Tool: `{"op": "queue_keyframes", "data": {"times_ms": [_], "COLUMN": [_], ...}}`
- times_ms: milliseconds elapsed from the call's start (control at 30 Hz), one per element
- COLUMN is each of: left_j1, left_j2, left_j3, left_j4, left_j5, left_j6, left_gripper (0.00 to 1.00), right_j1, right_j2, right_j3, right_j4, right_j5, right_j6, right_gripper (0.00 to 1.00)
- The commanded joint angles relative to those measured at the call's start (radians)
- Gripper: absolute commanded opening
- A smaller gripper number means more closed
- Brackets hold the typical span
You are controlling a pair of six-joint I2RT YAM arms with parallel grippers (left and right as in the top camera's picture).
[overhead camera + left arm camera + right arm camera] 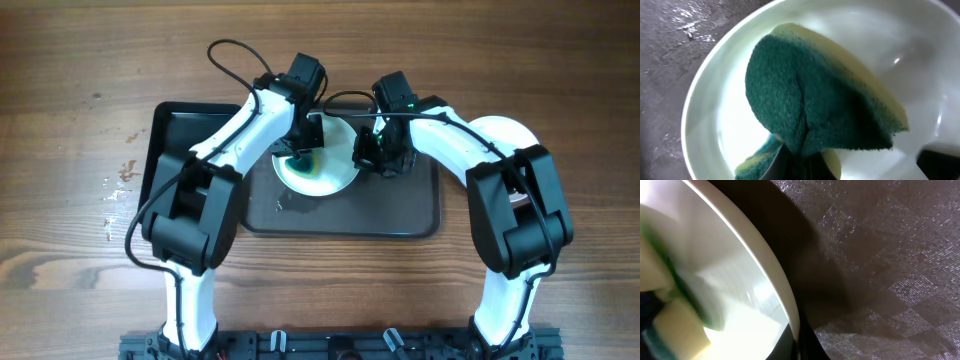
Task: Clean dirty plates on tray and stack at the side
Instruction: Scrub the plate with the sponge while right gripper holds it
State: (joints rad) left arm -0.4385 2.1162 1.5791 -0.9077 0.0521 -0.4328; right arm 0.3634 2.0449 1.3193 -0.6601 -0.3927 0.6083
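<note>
My left jaws pinch the green sponge [815, 100] down onto the middle of the dirty plate [332, 176] on the tray [400, 212], directly below them, while my right jaws clamp its right-hand rim.

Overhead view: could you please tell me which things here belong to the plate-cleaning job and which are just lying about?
Part of the job:
- large tray
- plate over it
- green sponge in that plate
- white plate at the right, off the tray

Just lying about:
- smaller black tray at the left
- spots on the table
</note>
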Motion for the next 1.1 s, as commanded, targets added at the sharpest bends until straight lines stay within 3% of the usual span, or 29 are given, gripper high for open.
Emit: {"op": "queue_keyframes", "data": {"times_ms": [0,267,400,533,667,833,967,1067], "left_j1": [0.005,-0.028,-0.039,-0.035,-0.04,-0.054,-0.064,-0.065], "left_j2": [0.045,0.072,0.073,0.073,0.073,0.073,0.073,0.073], "left_j3": [-0.005,-0.005,-0.005,-0.005,-0.005,-0.005,-0.005,-0.005], "left_j4": [0.003,0.042,0.134,0.172,0.127,0.016,-0.002,0.029], "left_j5": [-0.026,0.11,-0.071,-0.307,-0.344,-0.153,0.207,0.244], "left_j6": [-0.017,0.058,0.048,-0.05,-0.058,-0.037,0.117,0.122], "left_gripper": [0.04,0.04,0.04,0.04,0.04,0.04,0.04,0.04], "right_j1": [0.007,0.007,0.007,0.007,0.007,0.007,0.007,0.007], "right_j2": [0.042,0.042,0.042,0.042,0.042,0.042,0.042,0.042], "right_j3": [0.002,0.002,0.002,0.002,0.002,0.002,0.002,0.002], "right_j4": [0.001,0.001,0.001,0.001,0.001,0.002,0.001,0.001], "right_j5": [-0.006,-0.007,-0.009,-0.009,-0.009,-0.009,-0.009,-0.009], "right_j6": [-0.006,-0.006,-0.007,-0.008,-0.007,-0.007,-0.007,-0.007], "right_gripper": [0.04,0.04,0.04,0.04,0.04,0.04,0.04,0.04]}}
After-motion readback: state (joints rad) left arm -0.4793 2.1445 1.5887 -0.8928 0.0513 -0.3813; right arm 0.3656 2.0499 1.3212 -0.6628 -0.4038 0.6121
